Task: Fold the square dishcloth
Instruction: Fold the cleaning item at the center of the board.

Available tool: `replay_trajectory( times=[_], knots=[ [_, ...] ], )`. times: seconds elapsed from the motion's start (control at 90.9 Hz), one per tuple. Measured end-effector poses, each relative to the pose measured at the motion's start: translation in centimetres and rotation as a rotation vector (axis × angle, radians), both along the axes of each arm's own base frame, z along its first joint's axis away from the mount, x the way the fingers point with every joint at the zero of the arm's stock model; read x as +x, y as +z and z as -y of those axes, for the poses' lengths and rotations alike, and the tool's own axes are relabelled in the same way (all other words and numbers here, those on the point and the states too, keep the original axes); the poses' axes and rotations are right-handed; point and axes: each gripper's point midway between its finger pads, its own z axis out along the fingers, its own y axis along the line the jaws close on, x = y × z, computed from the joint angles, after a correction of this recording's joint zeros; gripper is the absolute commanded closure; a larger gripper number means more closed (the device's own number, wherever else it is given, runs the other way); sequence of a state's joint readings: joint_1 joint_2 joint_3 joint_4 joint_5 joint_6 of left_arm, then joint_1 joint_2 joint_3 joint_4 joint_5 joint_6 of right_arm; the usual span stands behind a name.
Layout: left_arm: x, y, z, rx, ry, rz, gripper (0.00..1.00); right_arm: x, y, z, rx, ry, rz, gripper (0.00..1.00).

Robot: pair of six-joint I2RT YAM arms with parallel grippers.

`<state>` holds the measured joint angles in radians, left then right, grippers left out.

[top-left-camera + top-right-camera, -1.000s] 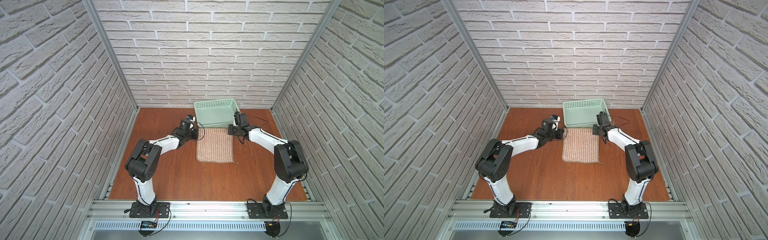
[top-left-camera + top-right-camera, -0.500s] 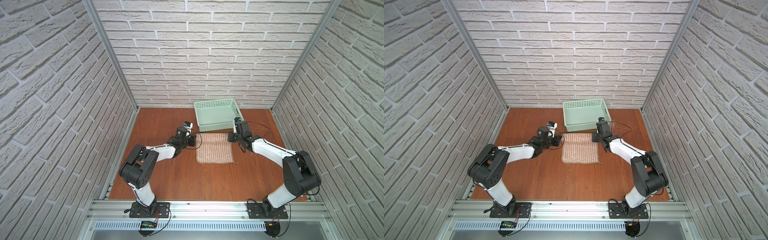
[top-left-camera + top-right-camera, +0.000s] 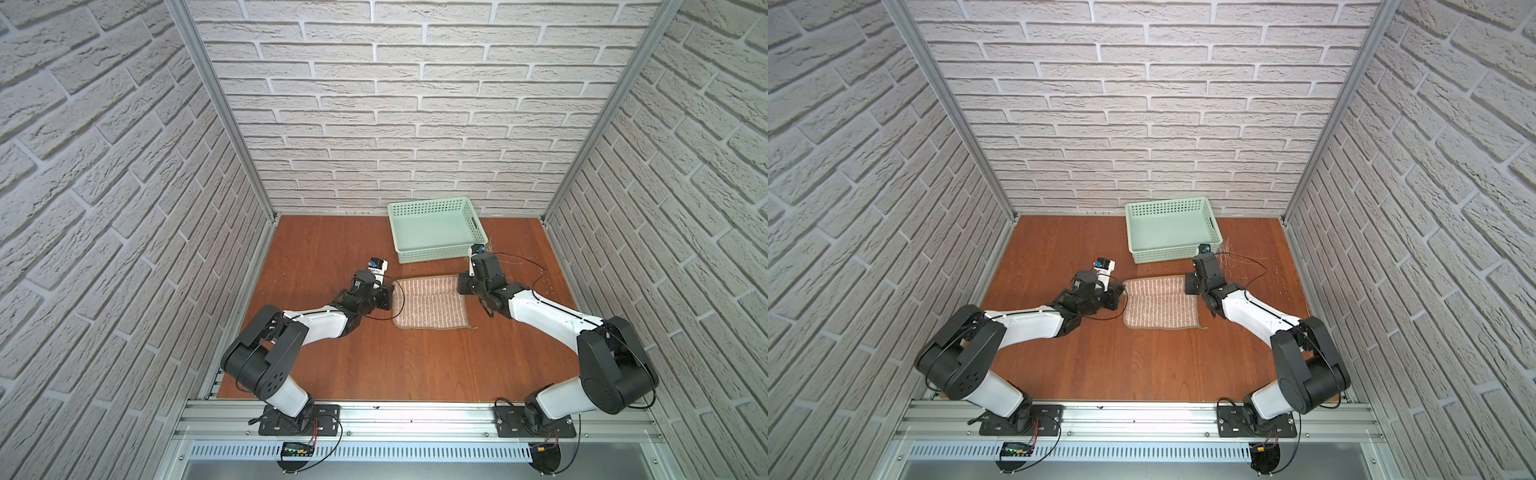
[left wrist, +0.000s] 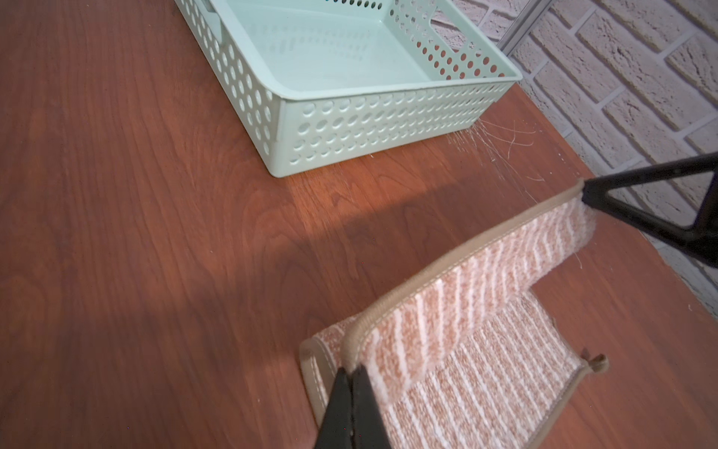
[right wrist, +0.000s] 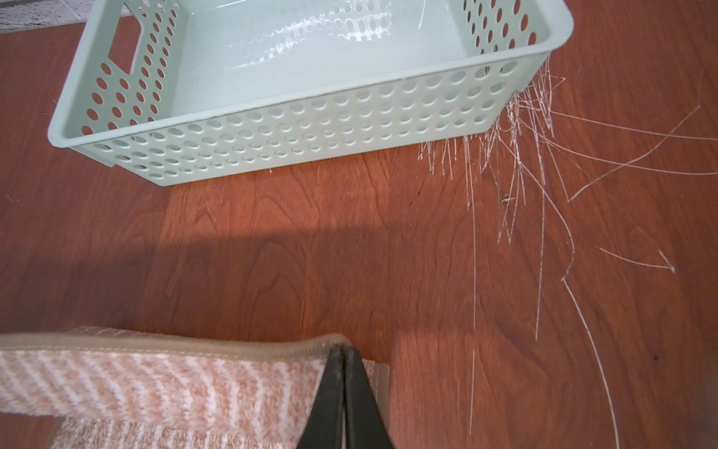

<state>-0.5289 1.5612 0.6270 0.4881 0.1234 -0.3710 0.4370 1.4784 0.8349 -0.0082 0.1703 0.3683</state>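
**Status:** fold 1 is in progress.

**Position:** The square dishcloth (image 3: 430, 307) lies on the counter (image 3: 415, 365) at frame centre in both top views, between the 2 arms. Its near hem, with the corner loop (image 3: 473, 328) at its lower right corner, rests flat and has not moved since 1 second ago.

**Change:** The far hem now sits lower in the frame than 1 second ago, so the visible cloth is shorter from front to back. The left jaws are closed on the far corner at frame left. The right jaws are closed on the far corner at frame right. In the left wrist view, the hem between them is raised off the counter, above the layer below.

**Meaning:** The far half is travelling toward the near hem, and the fold is not yet laid. The next step is probably to align the held hem with the near hem, then release.

**Beyond the cloth:** The mint-green basket (image 3: 436, 253) stands empty. A bare strip of counter now shows between it and the cloth.
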Motion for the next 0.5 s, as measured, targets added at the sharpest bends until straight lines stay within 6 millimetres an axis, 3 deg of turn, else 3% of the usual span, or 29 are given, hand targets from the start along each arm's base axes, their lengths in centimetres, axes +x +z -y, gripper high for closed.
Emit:
replay_trajectory(
  times=[0.231,0.495],
  knots=[
    [-1.3,-1.4,-0.1,0.024,0.018,-0.031,1.0,-1.5,-1.5,0.4,0.008,-0.01,-0.04,0.97],
    [-2.0,-0.6,-0.2,0.023,0.032,-0.011,1.0,-3.7,-3.3,0.2,0.013,-0.004,-0.089,0.97]
  ],
)
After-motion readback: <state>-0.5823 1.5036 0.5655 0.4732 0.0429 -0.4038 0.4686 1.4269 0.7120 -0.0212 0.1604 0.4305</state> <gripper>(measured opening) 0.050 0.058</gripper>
